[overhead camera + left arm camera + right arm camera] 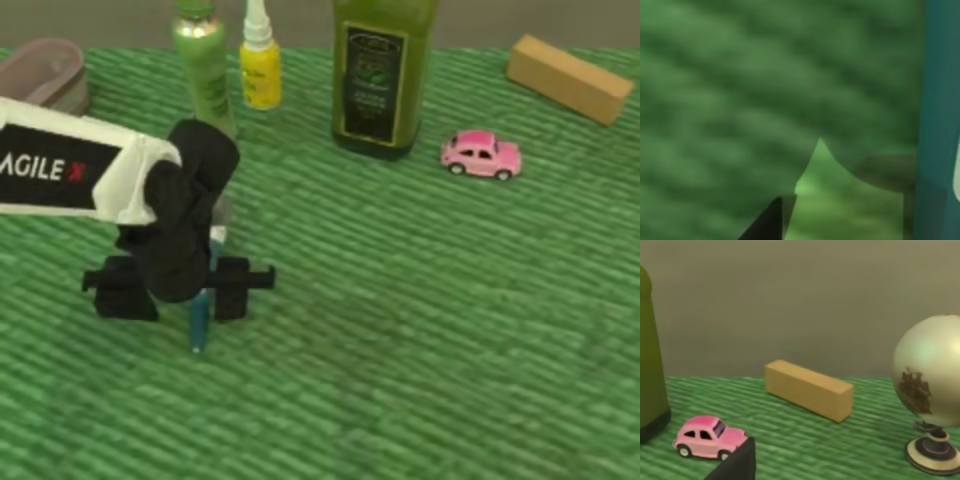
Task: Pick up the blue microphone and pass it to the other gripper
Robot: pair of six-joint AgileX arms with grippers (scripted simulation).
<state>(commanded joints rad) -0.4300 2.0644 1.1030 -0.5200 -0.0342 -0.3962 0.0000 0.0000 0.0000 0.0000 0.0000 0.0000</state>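
The blue microphone (199, 322) lies on the green mat at the table's left, its teal handle pointing toward the front edge and its head hidden under my left wrist. My left gripper (180, 292) is low over it and open, one black finger on each side of the handle. In the left wrist view the teal handle (939, 125) fills one edge, apart from a single black fingertip (767, 224). My right arm is out of the top view. In the right wrist view only one black fingertip (737, 465) shows, with nothing held.
Along the back stand a green spray bottle (203, 65), a yellow dropper bottle (261, 70) and a dark olive bottle (381, 75). A pink toy car (481, 154), a wooden block (568, 77), a greyish dish (45, 72) and a globe (930, 390) are also about.
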